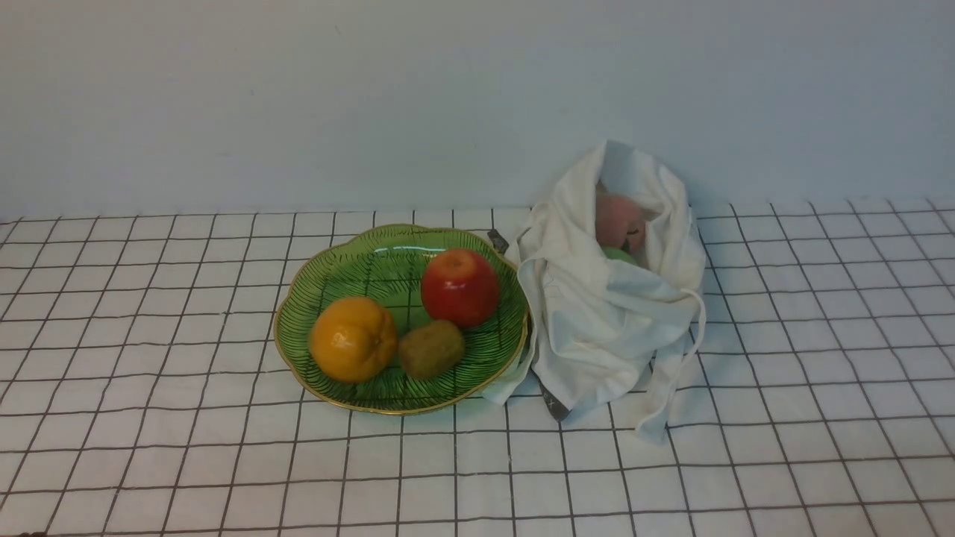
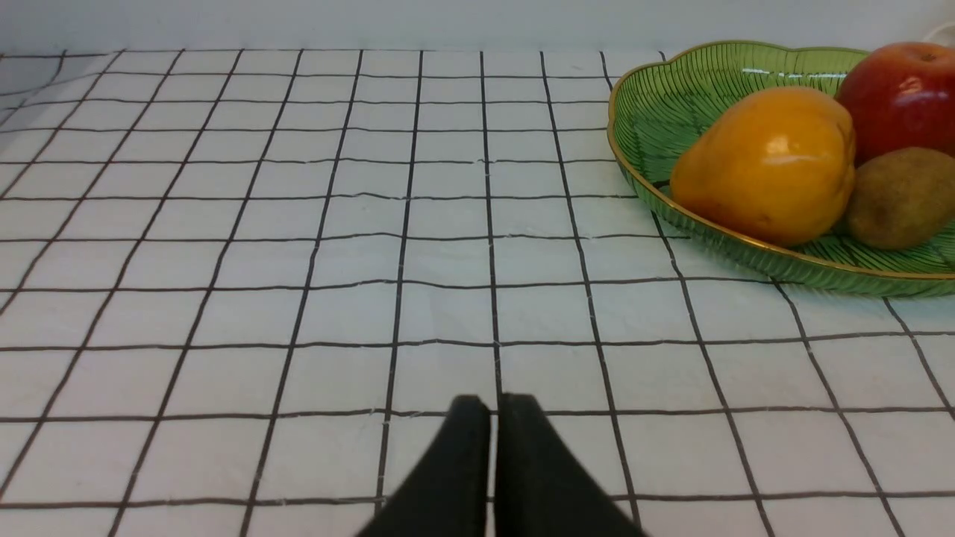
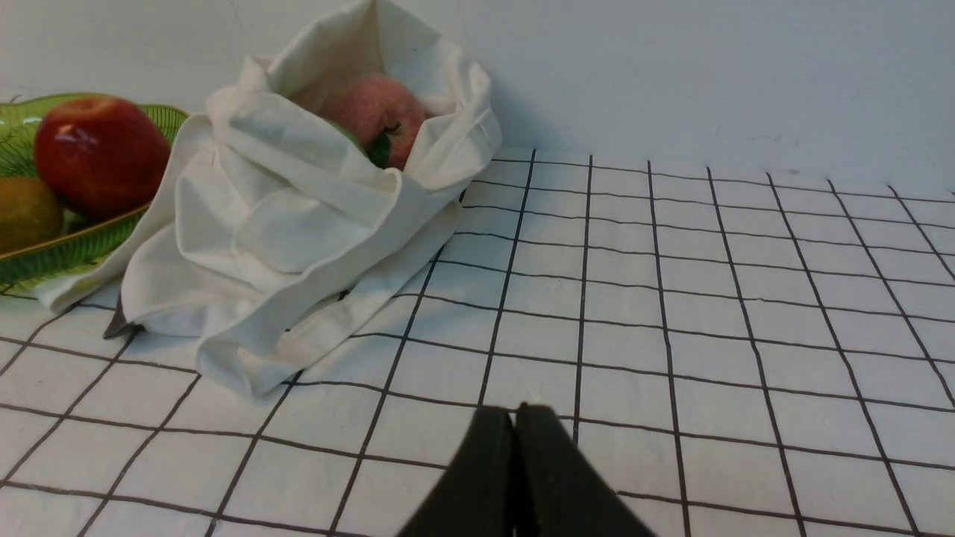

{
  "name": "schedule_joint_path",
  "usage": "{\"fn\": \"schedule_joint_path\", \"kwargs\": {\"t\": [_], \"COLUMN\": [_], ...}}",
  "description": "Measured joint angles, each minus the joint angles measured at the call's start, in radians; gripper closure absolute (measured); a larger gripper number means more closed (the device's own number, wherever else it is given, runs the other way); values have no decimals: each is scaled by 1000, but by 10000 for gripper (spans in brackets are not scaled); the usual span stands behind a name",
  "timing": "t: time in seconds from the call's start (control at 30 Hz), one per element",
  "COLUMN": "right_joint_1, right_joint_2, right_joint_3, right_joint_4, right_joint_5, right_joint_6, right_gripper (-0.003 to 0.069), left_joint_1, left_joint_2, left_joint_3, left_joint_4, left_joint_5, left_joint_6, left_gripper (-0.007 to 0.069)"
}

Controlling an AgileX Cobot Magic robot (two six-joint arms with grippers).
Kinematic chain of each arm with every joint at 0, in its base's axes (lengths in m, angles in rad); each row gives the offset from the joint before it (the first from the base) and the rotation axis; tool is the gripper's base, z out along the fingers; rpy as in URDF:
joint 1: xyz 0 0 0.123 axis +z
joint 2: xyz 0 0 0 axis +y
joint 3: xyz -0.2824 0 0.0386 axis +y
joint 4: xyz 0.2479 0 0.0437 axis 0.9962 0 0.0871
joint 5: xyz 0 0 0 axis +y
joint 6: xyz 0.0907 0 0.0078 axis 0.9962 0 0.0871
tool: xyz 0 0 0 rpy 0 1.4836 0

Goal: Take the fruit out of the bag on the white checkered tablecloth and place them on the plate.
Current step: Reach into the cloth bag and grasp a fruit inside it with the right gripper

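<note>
The off-white cloth bag [image 1: 608, 306] lies crumpled on the white checkered tablecloth [image 1: 821, 335], touching the right edge of the green plate [image 1: 328, 268]. In its open mouth sit the pale pink peach-like fruit [image 1: 618, 220] and a sliver of the green apple [image 1: 618, 255] under it. The bag [image 3: 298, 224] and the pink fruit [image 3: 373, 112] also show in the right wrist view. My left gripper [image 2: 494, 406] is shut and empty, low over the cloth left of the plate [image 2: 671, 104]. My right gripper [image 3: 515, 414] is shut and empty, above the cloth in front of the bag and to its right. Neither gripper shows in the front view.
The plate holds a glossy red apple [image 1: 459, 287], an orange [image 1: 352, 339] and a brown kiwi [image 1: 431, 348]. A pale wall [image 1: 477, 97] runs behind the table. A bag strap [image 1: 668, 388] trails toward the front.
</note>
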Motion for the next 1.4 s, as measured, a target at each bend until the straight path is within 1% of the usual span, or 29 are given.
{"fn": "schedule_joint_path", "kwargs": {"t": [0.47,0.53,0.57,0.6,0.63,0.67,0.73,0.8,0.9,0.93,1.0,1.1,1.13,1.2,1.27,1.33,1.4], "right_joint_1": [0,0,0,0,0,0,0,0,0,0,0,0,0,0,0,0,0], "right_joint_2": [0,0,0,0,0,0,0,0,0,0,0,15,15,133,256,453,627], "right_joint_3": [0,0,0,1,3,5,5,5,5,5,-3,-93,-93,-233,-337,-476,-579], "right_joint_4": [0,22,72,156,259,407,552,671,735,738,744,735,735,669,603,523,469], "right_joint_5": [0,0,-7,-13,-22,-29,-34,-54,-83,-84,-84,-82,-82,-58,9,119,186], "right_joint_6": [0,15,48,97,154,233,294,324,294,283,204,105,105,5,-49,-75,-83], "right_gripper": [673,673,673,673,673,673,673,673,673,673,673,673,673,673,673,673,672], "left_joint_1": [0,0,0,0,0,0,0,0,0,0,0,0,0,0,0,0,0], "left_joint_2": [0,0,0,0,0,0,0,0,0,0,0,0,0,0,0,0,0], "left_joint_3": [0,0,0,0,0,0,0,0,0,0,0,0,0,0,0,0,0], "left_joint_4": [0,0,0,0,0,0,0,0,0,0,0,0,0,0,0,0,0], "left_joint_5": [0,0,0,0,0,0,0,0,0,0,0,0,0,0,0,0,0], "left_joint_6": [0,0,0,0,0,0,0,0,0,0,0,0,0,0,0,0,0], "left_gripper": [629,629,629,629,629,629,629,629,629,629,629,629,629,629,629,629,629]}}
